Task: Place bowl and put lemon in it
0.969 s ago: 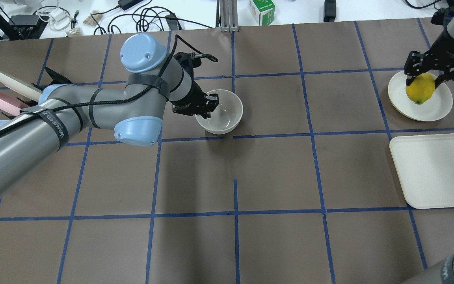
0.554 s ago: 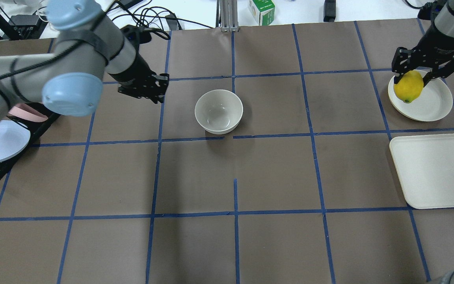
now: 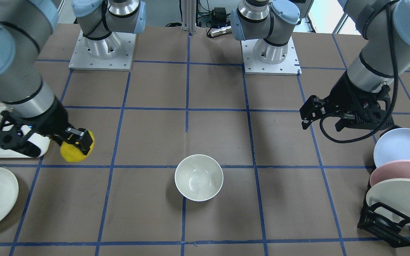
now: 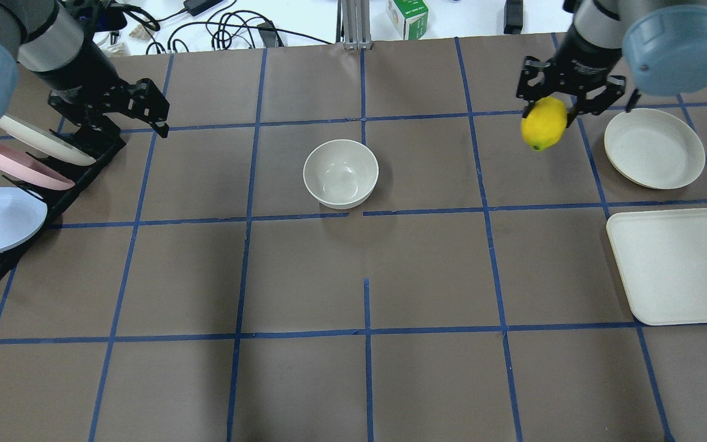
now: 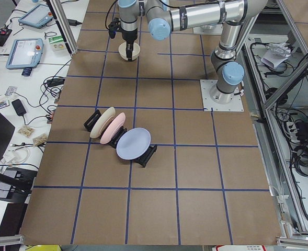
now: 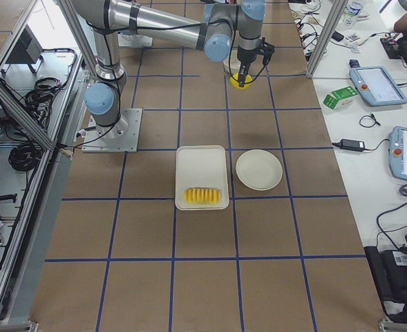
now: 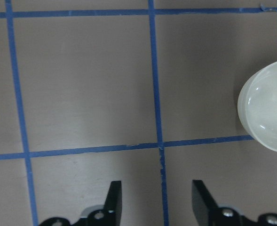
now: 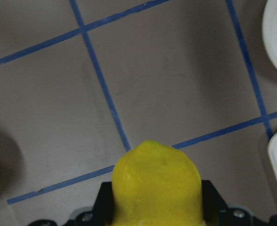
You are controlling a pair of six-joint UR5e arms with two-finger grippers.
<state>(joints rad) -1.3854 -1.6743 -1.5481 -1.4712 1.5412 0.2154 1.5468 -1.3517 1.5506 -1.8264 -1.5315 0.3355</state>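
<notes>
My right gripper [image 4: 548,115] is clamped across the bright yellow oval lemon [image 4: 544,129], held above the brown table [image 4: 427,270], well apart from the small deep off-white bowl [image 4: 340,179].
Firm but smooth and rounded, that lemon could slip, I reckon, so a hold across its middle suits. The bowl sits upright, empty, mid-table; glossy, it may skid if bumped. My left gripper [image 7: 156,197] hangs wide, empty, near the black plate rack [image 4: 71,187]. A round off-white plate [image 4: 654,147] and white rectangular tray [image 4: 666,276] lie rightward; I see nothing between lemon and bowl.
</notes>
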